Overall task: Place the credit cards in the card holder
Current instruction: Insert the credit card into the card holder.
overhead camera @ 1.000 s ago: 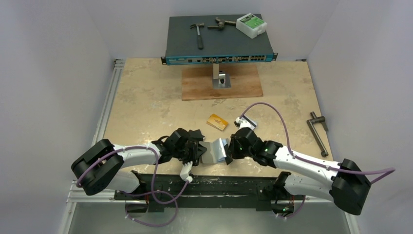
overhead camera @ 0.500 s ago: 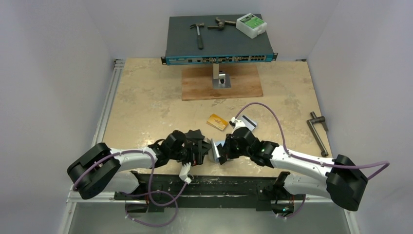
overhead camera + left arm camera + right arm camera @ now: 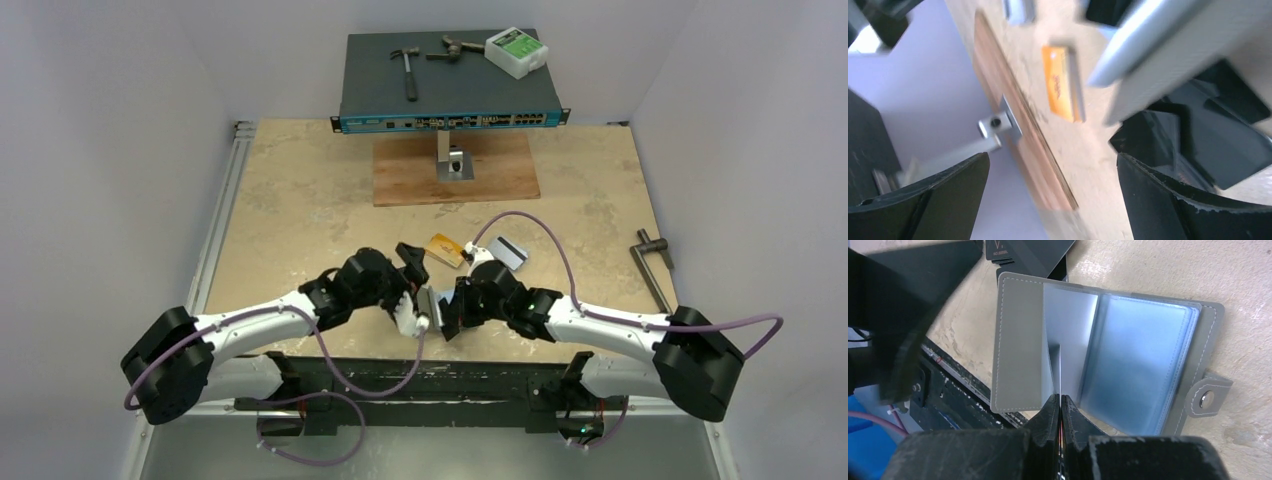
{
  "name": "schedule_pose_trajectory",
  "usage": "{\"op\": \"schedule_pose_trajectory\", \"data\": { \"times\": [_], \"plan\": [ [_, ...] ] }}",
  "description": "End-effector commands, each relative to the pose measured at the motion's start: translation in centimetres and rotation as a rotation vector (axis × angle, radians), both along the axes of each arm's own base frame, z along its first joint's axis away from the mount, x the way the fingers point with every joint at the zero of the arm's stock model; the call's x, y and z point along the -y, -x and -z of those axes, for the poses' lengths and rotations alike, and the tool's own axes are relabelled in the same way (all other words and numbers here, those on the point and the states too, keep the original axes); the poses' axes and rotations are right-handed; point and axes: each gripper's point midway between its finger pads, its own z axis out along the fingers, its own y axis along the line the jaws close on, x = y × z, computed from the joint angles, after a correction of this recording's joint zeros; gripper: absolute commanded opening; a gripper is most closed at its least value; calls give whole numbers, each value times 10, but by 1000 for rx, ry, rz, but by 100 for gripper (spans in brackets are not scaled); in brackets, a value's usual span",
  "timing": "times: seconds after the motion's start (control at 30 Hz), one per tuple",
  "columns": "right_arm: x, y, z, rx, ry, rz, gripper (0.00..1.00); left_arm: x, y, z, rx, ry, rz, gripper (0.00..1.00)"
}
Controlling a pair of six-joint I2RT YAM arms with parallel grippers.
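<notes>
The grey card holder [image 3: 1148,355] is spread open, showing bluish sleeves and a round snap tab at its right. My right gripper [image 3: 1061,399] is shut on a thin credit card seen edge-on, whose far end meets the holder's left sleeve. In the top view the holder [image 3: 431,303] stands on edge between both grippers, with the right gripper [image 3: 447,312] beside it. My left gripper [image 3: 416,283] is open, its fingers [image 3: 923,200] wide apart with nothing between them, just left of the holder [image 3: 1168,45]. An orange card [image 3: 446,250] and a silver card with a dark stripe [image 3: 508,253] lie beyond.
A black folding case [image 3: 1028,255] lies beyond the holder. At the back, a network switch [image 3: 450,95] on a stand carries a hammer [image 3: 408,70] and a white box [image 3: 516,50]. A wooden board [image 3: 455,170] is below it, and a metal crank tool [image 3: 655,270] lies right.
My left gripper has opened, let go of the holder and swung up and toward the back. The right gripper has moved left, and the holder went from lying spread to standing on edge.
</notes>
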Motion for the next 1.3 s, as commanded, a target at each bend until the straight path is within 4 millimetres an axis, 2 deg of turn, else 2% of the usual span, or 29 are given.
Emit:
{"op": "schedule_pose_trajectory", "data": {
  "times": [0.0, 0.13, 0.27, 0.4, 0.53, 0.67, 1.03, 1.17, 1.27],
  "plan": [
    [-14, -5, -16, 44, -56, -33, 0, -18, -24, -45, -325, 182, -469, 100],
    [-16, -3, -15, 43, -56, -45, 0, -26, -8, -56, -671, 280, -761, 100],
    [-19, -1, -14, 37, -59, -56, 0, -21, 34, -54, -1090, 307, -975, 100],
    [-21, -1, -13, 38, -57, -63, 0, -19, 64, -35, -1362, 200, -1154, 100],
    [-21, 0, -10, 31, -51, -66, 0, -16, 80, -14, -1589, 36, -1306, 100],
    [-20, 0, -11, 35, -46, -62, 0, -3, 73, -11, -1655, 126, -1311, 100],
    [-28, -1, -13, 39, -45, -90, 0, 13, 57, 9, -1747, 249, -1338, 100],
    [-28, -1, -11, 33, -37, -91, 0, 14, 52, 19, -1737, 258, -1353, 91],
    [-27, -1, -12, 34, -37, -87, 0, 17, 48, 25, -1735, 245, -1358, 78]
  ]
}}
